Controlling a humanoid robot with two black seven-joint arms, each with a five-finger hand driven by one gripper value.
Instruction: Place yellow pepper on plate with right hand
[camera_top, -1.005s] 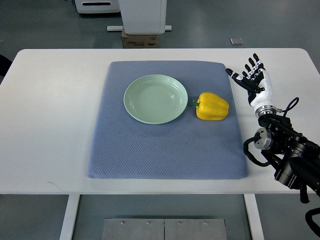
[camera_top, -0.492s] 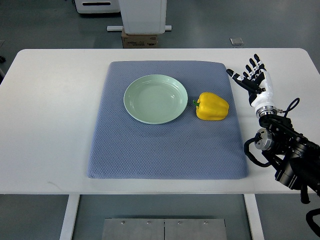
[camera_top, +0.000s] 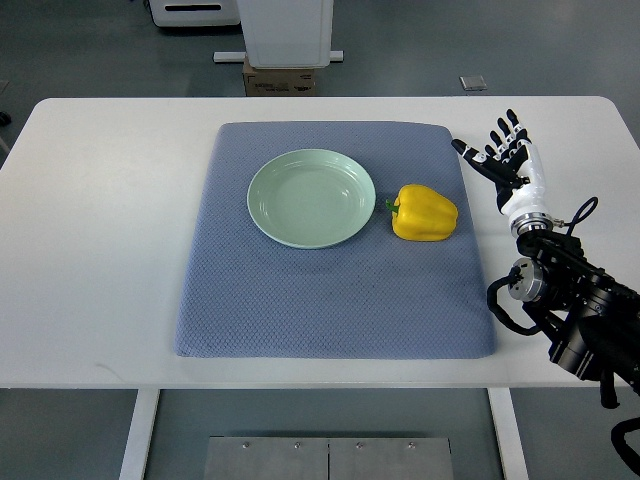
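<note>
The right robot hand (camera_top: 508, 160) hovered, fingers spread and empty, beside the glossy yellow bell pepper (camera_top: 425, 213), which lay just right of the pale green plate (camera_top: 311, 197). The rounded pepper would probably roll if grasped off-centre.

The right hand (camera_top: 512, 166) is positioned over bare white table (camera_top: 110, 230) just past the right edge of the blue mat (camera_top: 330, 300), fingers spread. Open mat surface lies between it and the yellow pepper (camera_top: 425, 213); nothing is placed in that gap. The pepper sits just beside the green plate (camera_top: 311, 197), which is unoccupied. No objects are stacked around either item.
</note>
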